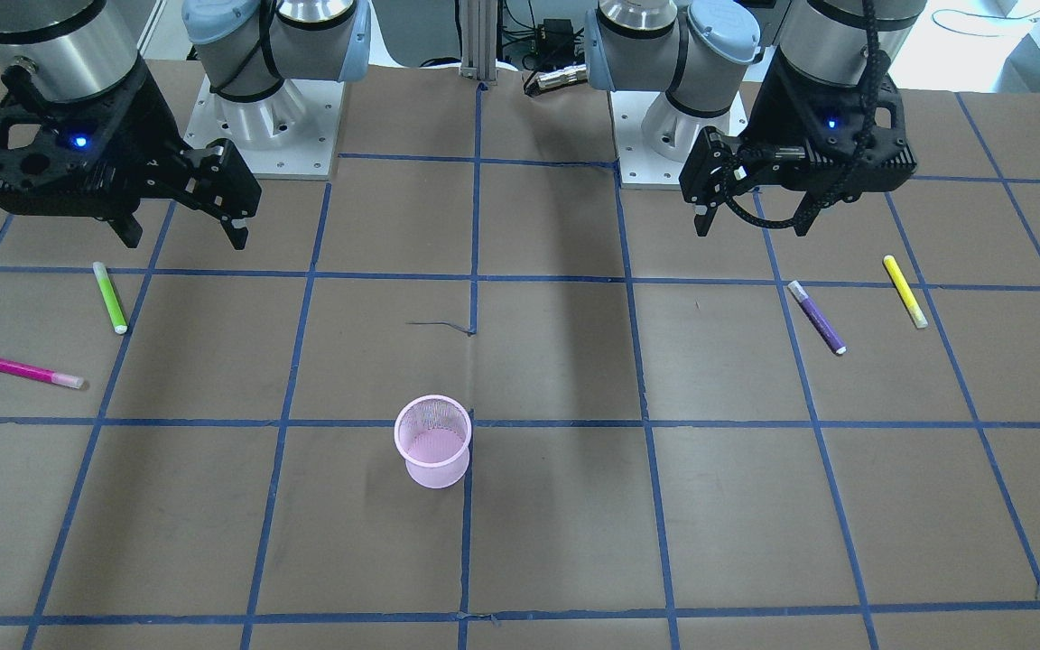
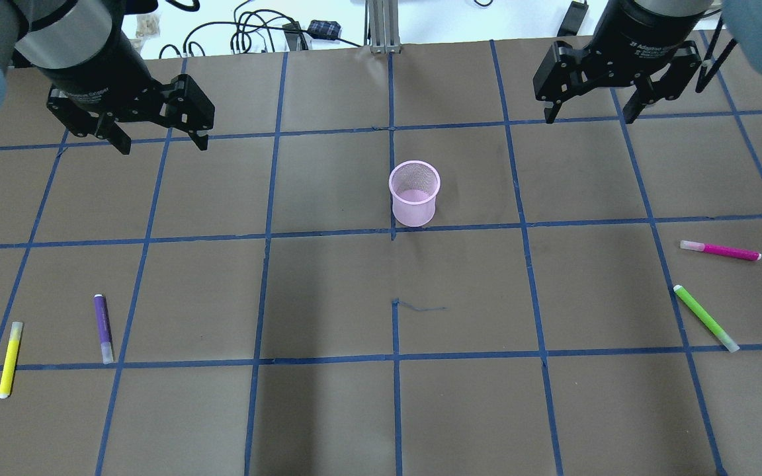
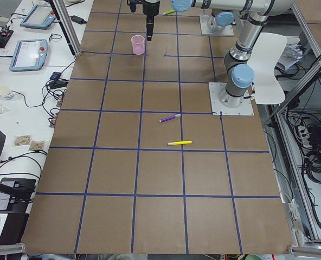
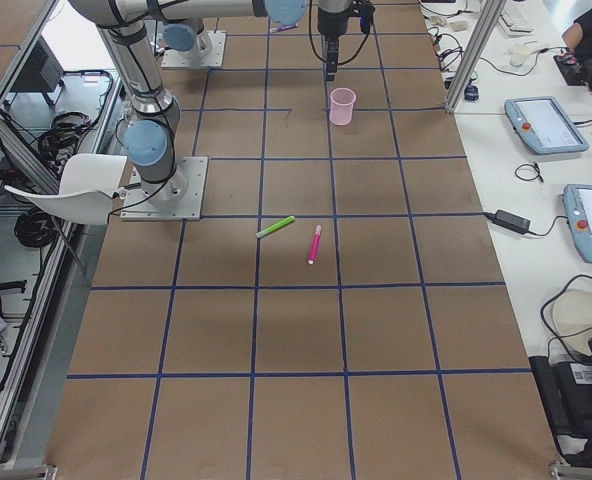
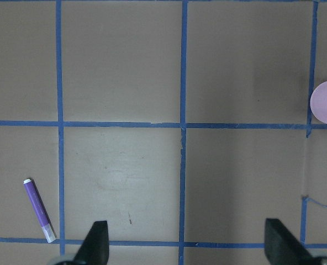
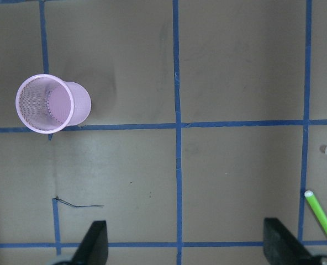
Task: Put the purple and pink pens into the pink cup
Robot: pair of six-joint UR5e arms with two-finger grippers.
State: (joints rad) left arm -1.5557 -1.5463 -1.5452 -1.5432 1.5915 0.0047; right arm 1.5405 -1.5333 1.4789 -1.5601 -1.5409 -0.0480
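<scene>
round pink mesh cup [image 2: 414, 198] stands upright on the brown desk [image 2: 328, 291], only its bare bottom visible inside. left gripper [image 2: 163, 145] and right gripper [image 2: 589, 119] hang with fingers released, spread wide.

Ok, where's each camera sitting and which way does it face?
Overhead: behind robot, looking forward-down; left hand, right hand.
Front-facing: across table, facing robot; both bases.
Exterior left: table's left end; left arm near.
Exterior right: table's right end; right arm near.
Left wrist: looks down; fingers, purple pen.
Right wrist: looks down; fingers, pink cup.
Both wrist views share the pink cup.
</scene>
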